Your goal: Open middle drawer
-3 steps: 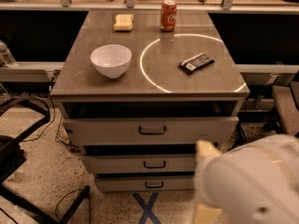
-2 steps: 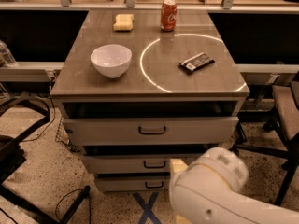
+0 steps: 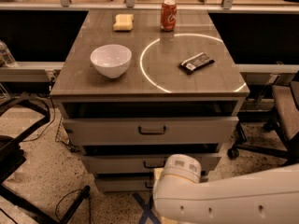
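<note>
The middle drawer [image 3: 112, 164] is a wide, shallow grey front below the taller top drawer [image 3: 103, 130] and above the narrowest bottom drawer [image 3: 121, 184]. Its small dark handle [image 3: 149, 165] shows at centre, with its right end hidden behind my arm. My white arm [image 3: 224, 199] fills the lower right, and its rounded joint [image 3: 182, 168] sits right in front of the middle drawer. My gripper is only partly in view; its tan fingers show at the left edge of the joint and below it.
On the cabinet top stand a white bowl [image 3: 110, 59], a red can [image 3: 168, 14], a yellow sponge [image 3: 123, 22] and a dark snack bar [image 3: 196, 62]. An office chair [image 3: 285, 106] is at the right. A black chair base and cables [image 3: 18, 139] lie at the left.
My arm has swung from the right to the left across the lower frame and now covers the right part of the middle and bottom drawer fronts. The drawers have not moved.
</note>
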Robot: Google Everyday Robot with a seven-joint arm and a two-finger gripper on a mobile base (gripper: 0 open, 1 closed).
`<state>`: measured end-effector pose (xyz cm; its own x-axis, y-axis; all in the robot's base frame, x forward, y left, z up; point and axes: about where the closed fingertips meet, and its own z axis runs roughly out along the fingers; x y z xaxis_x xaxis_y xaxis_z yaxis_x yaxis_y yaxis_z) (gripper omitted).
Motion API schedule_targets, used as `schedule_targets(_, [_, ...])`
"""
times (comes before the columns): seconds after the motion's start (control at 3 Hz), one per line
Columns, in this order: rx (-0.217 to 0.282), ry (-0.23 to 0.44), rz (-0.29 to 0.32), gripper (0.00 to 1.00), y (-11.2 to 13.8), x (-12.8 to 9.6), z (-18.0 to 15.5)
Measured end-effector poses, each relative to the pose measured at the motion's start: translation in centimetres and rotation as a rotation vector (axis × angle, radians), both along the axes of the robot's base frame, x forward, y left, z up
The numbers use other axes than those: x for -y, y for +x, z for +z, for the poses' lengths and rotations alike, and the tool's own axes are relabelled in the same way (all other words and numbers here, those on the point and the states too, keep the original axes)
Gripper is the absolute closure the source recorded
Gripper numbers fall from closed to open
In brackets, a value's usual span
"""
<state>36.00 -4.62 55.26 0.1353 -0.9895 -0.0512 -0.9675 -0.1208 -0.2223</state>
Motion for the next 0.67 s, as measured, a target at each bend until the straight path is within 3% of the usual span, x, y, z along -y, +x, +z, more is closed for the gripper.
schedule_targets(0.67, [0.031,-0.026,-0.076,0.00,4.6,0.5,-4.8])
